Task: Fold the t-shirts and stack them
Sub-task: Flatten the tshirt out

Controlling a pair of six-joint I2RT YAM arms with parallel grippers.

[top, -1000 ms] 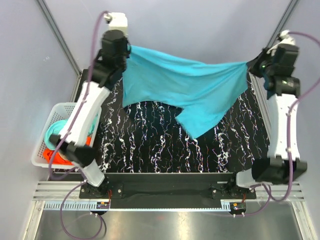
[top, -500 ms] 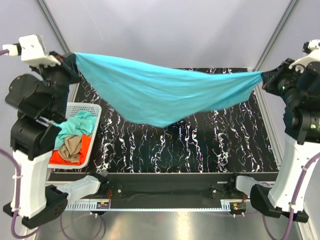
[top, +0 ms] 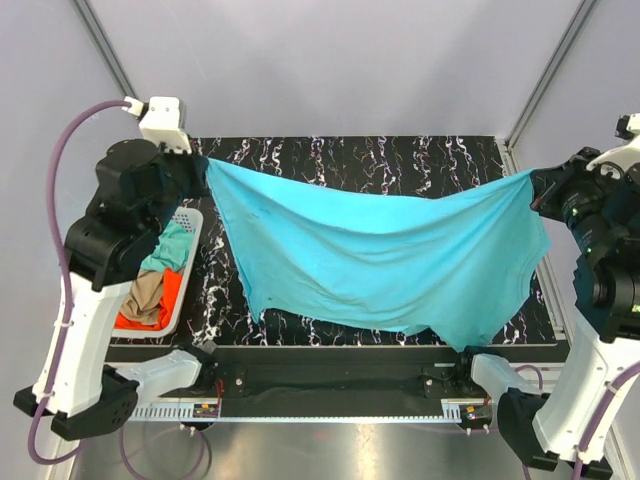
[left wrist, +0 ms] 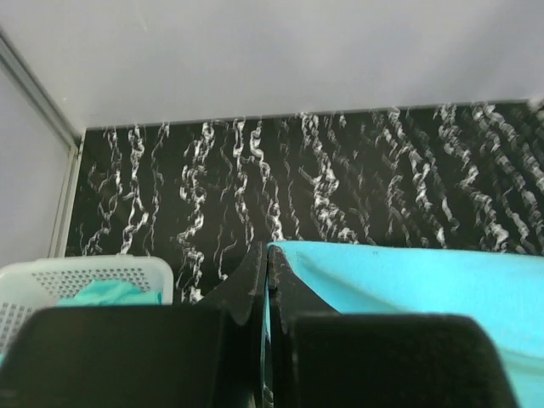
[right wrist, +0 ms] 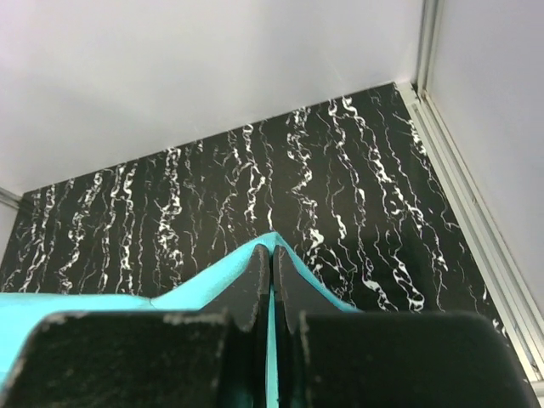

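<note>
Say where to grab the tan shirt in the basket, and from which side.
Pinch the raised crumpled ridge of the tan shirt, coming straight down from above. It lies bunched atop the orange-red shirt inside the white basket, whose walls block a sideways approach.

Overhead view; wrist views close; table point(top: 400, 160) shared.

Bright cyan t-shirt point(top: 380, 260) hangs spread wide, sagging between two raised corners.
</note>
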